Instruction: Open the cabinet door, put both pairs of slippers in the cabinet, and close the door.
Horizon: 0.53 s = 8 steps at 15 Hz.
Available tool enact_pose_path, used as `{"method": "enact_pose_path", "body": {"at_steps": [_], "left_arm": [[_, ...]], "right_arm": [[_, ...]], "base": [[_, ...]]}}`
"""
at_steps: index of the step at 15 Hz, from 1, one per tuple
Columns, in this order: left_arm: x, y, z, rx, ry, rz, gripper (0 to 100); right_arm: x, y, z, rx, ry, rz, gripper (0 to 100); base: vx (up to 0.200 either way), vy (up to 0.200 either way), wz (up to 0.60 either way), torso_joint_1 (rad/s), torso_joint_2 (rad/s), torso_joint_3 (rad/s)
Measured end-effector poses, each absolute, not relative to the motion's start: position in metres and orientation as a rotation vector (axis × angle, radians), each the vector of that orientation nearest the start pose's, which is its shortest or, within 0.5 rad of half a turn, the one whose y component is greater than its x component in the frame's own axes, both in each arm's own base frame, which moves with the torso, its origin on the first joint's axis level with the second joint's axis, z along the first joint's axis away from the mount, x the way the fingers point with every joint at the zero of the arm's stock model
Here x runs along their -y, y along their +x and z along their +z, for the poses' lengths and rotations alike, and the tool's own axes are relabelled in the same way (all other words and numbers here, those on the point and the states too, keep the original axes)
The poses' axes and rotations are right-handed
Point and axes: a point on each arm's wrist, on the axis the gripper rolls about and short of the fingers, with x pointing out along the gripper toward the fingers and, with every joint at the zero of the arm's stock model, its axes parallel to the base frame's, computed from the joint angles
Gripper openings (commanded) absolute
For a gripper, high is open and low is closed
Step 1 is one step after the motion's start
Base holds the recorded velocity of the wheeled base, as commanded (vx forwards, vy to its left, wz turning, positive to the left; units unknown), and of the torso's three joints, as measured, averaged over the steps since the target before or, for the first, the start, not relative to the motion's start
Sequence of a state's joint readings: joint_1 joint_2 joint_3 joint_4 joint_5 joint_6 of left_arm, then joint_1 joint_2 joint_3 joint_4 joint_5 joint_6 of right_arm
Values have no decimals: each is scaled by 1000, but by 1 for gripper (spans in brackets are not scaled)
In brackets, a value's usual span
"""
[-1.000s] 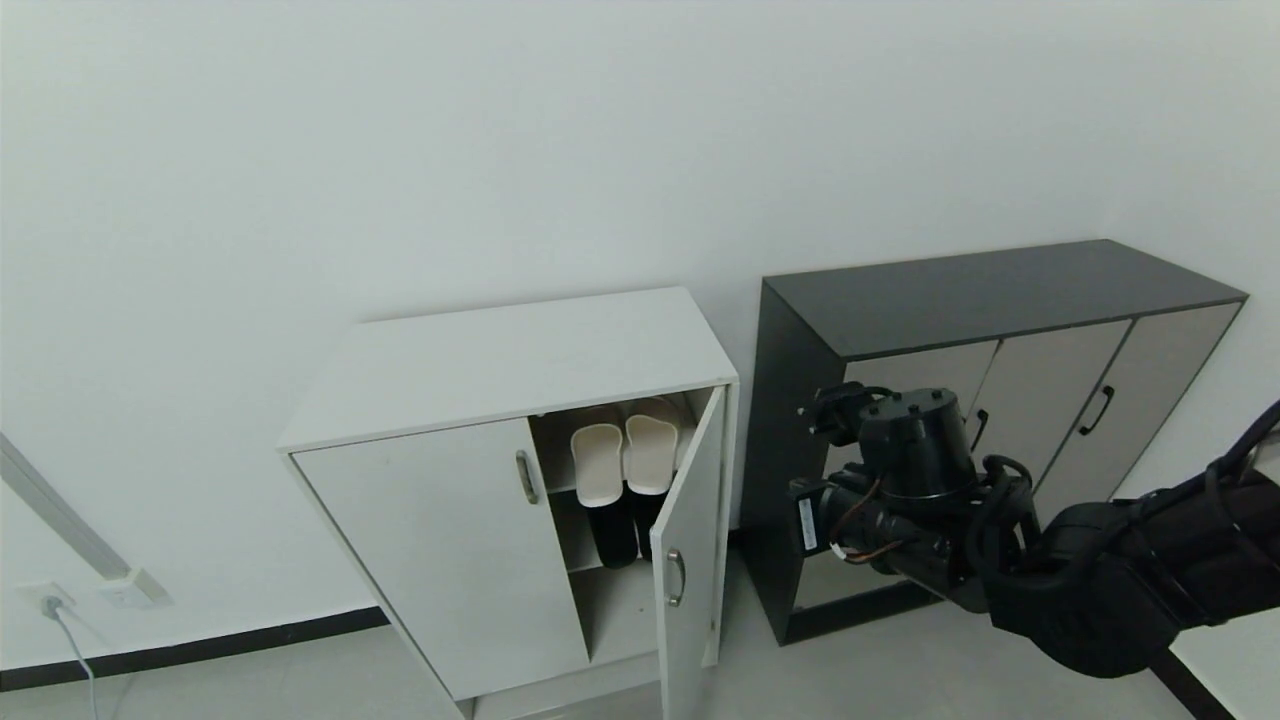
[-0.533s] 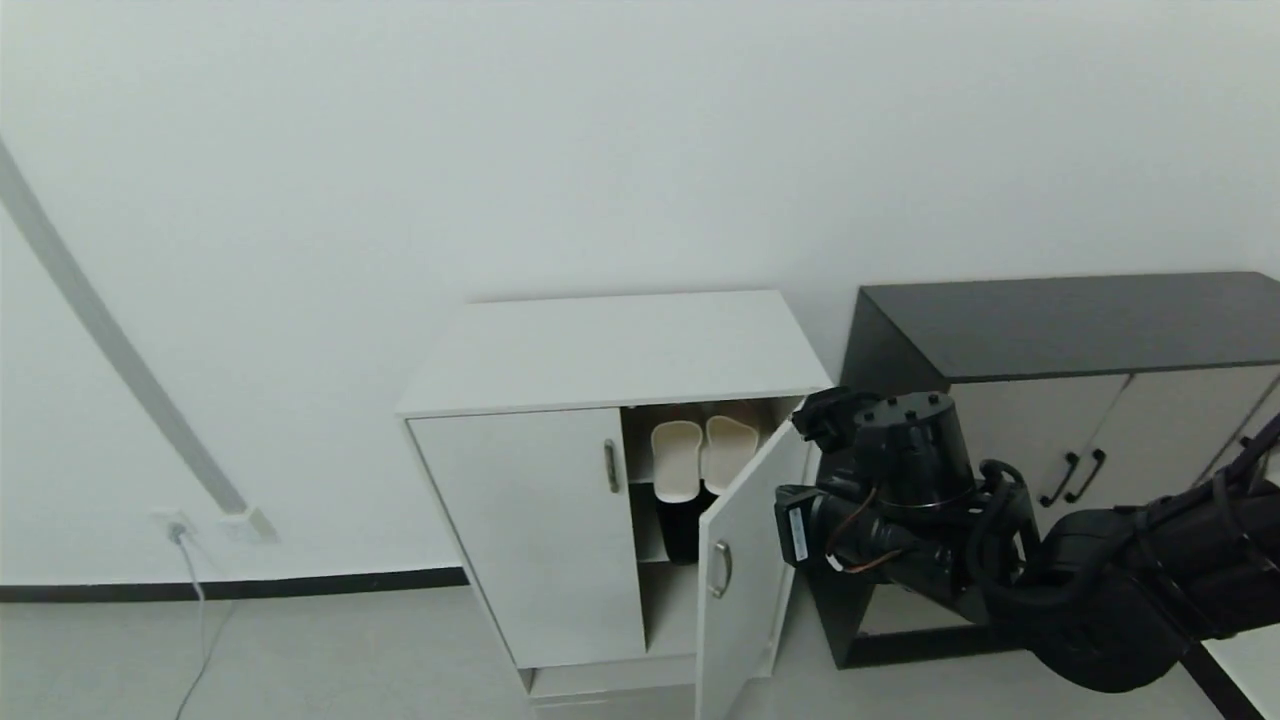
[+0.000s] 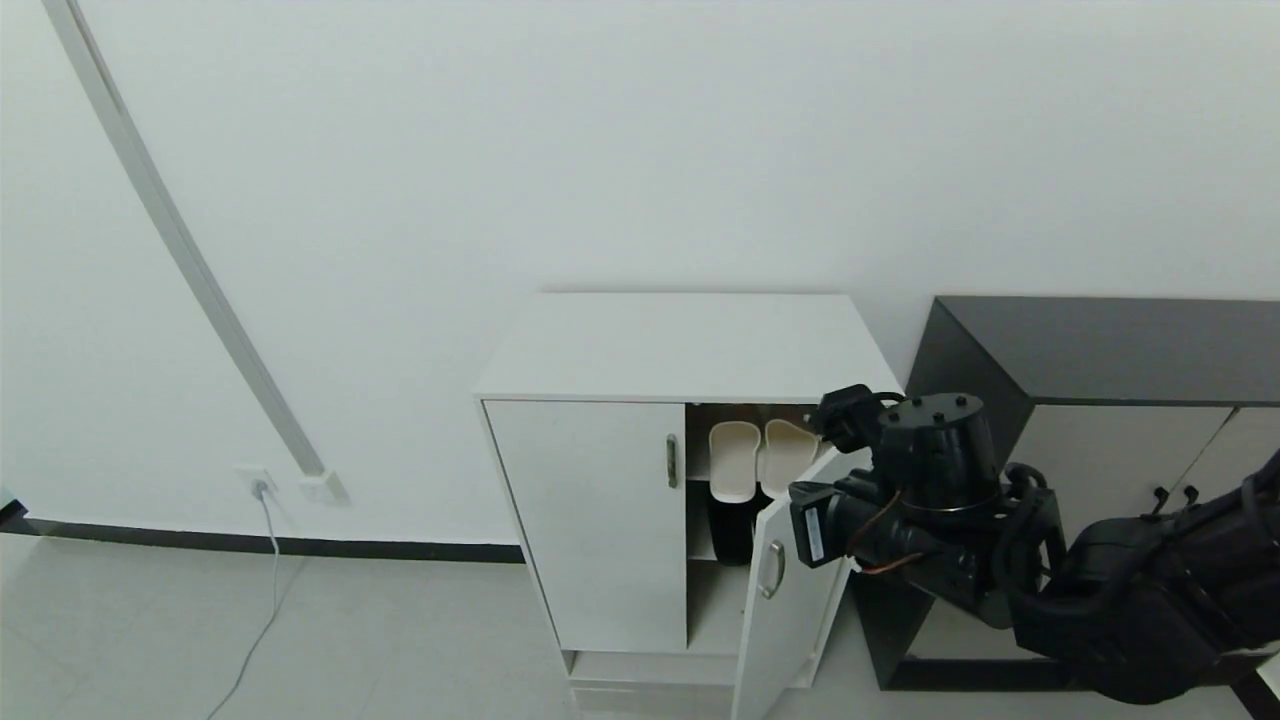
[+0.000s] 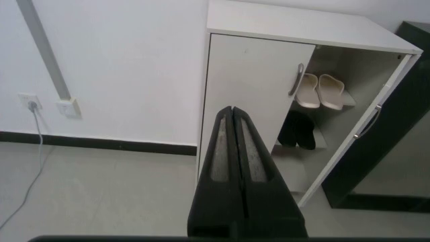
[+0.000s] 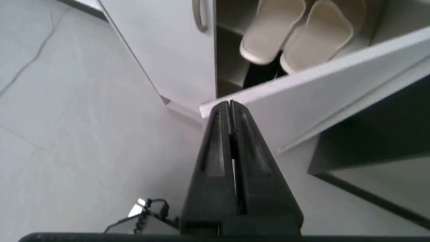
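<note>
Right gripper [image 5: 230, 107] fingers pressed together, empty, tips at top edge of half-open door [image 5: 336, 74], likely for pushing it closed. Beyond tips, inside cabinet [image 3: 680, 345]: white slippers [image 5: 295, 30] stored high, black slippers [image 4: 295, 131] beneath them. Right arm stretched forward, wrist level with door top. Left gripper [image 4: 233, 114] pressed together too, well back from cabinet.

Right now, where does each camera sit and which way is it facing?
Head view: high on the robot, looking forward and down at the white cabinet against the wall; the right arm shows at right.
Left wrist view: behind the shut left gripper, facing the cabinet front.
Right wrist view: behind the shut right gripper, looking down over the open door.
Shared: all three show the cream slippers on the upper shelf.
</note>
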<state>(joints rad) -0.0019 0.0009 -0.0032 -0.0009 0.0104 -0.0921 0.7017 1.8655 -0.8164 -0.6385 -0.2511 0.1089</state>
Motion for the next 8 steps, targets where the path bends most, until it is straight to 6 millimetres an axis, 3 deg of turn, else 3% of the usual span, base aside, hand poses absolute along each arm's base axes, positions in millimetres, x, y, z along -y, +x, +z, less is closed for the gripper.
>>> {"method": "enact_pose_path", "body": {"at_steps": [5,8], "left_arm": [[0,-23,76,4,-93,9,0],[0,-23,76,4,-93,8,0]], "right_arm": [[-182,226,132,-428,-102,417,0],[-163,203,121,-479,-120,417,0]], "base": [[200,0,0,0,-2,4],[0,0,0,0,0,0]]}}
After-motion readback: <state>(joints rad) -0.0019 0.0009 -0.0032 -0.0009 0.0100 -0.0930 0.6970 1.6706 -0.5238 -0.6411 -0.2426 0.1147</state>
